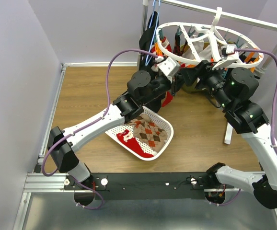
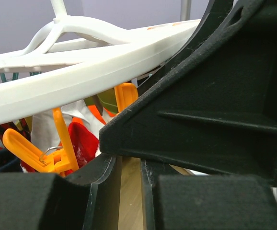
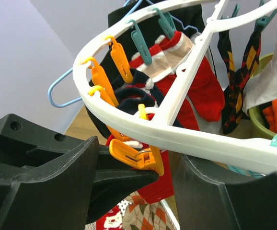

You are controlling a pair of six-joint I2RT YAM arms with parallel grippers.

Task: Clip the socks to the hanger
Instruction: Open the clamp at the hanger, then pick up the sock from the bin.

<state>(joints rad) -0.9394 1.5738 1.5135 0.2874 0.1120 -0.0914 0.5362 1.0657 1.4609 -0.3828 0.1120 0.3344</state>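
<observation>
From above, the hanger (image 1: 210,34) is seen over the far edge of the worktop, towards its far right corner, with both arms reached in under the ring. The laundry basket (image 1: 165,125) is shown whole only there, near the worktop's middle, with an argyle sock (image 1: 148,132) and a red sock (image 1: 132,143) in it. The clipped socks are told apart best in the right wrist view: a trimmed red sock (image 3: 201,91), a navy sock (image 3: 133,93) and a dark argyle sock (image 3: 236,72). The right gripper (image 3: 162,191) is spread wide, with an orange clip (image 3: 133,155) between its fingers. In the left wrist view a narrow gap is seen in the left gripper (image 2: 129,201); whether it is clenched cannot be told
</observation>
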